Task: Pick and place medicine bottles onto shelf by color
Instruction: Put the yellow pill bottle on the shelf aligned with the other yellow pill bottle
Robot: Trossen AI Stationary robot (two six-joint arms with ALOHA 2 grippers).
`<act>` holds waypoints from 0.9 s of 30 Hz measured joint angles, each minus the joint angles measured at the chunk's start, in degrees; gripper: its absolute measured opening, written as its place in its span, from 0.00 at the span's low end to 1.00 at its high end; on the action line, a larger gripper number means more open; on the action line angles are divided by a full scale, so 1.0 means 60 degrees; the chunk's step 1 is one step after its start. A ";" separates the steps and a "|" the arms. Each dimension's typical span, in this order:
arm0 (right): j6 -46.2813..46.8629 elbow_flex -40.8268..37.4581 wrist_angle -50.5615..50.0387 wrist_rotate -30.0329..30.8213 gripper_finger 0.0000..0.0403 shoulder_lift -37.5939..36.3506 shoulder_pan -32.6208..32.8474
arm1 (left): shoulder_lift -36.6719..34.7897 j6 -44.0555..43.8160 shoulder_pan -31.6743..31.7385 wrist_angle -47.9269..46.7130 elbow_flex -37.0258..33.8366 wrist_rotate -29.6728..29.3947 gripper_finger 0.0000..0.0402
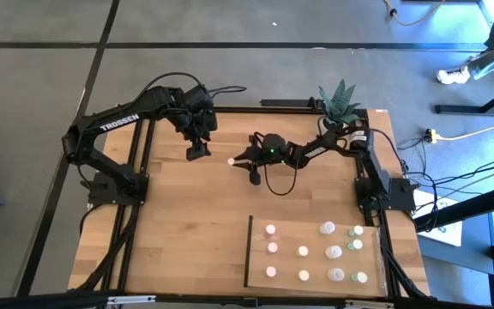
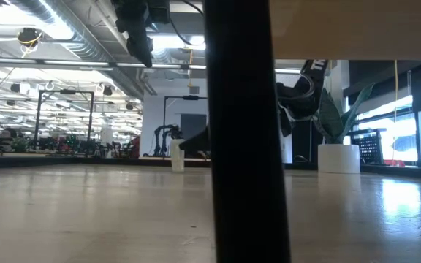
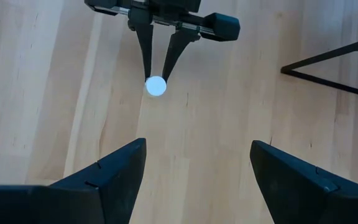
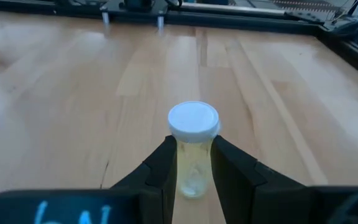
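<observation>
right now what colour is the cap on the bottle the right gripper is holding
White cap on a clear, faintly yellowish bottle; the right wrist view shows it best.

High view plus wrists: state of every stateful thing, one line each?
Left gripper: open, empty, above the tabletop left of the held bottle.
Right gripper: shut on the clear bottle.
Clear bottle: upright, white cap on, between the fingers.
Bottles on the shelf: upright, in rows, capped.
Shelf: raised above the table, near-right corner.
Plant: upright at the far edge.
</observation>
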 joint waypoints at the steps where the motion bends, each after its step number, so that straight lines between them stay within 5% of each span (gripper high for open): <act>1: 0.0000 0.0000 0.0037 0.0000 0.23 0.0000 0.0000 | 0.0000 0.0003 0.0000 0.0000 0.0000 0.0000 0.70; 13: 0.0028 0.0000 0.0036 0.0004 0.24 -0.0004 0.0000 | 0.0000 -0.0007 0.0000 0.0007 0.0000 -0.0004 0.70; 27: 0.0032 0.0000 0.0034 0.0011 0.46 -0.0004 0.0000 | 0.0000 -0.0014 -0.0003 0.0007 0.0000 -0.0004 0.70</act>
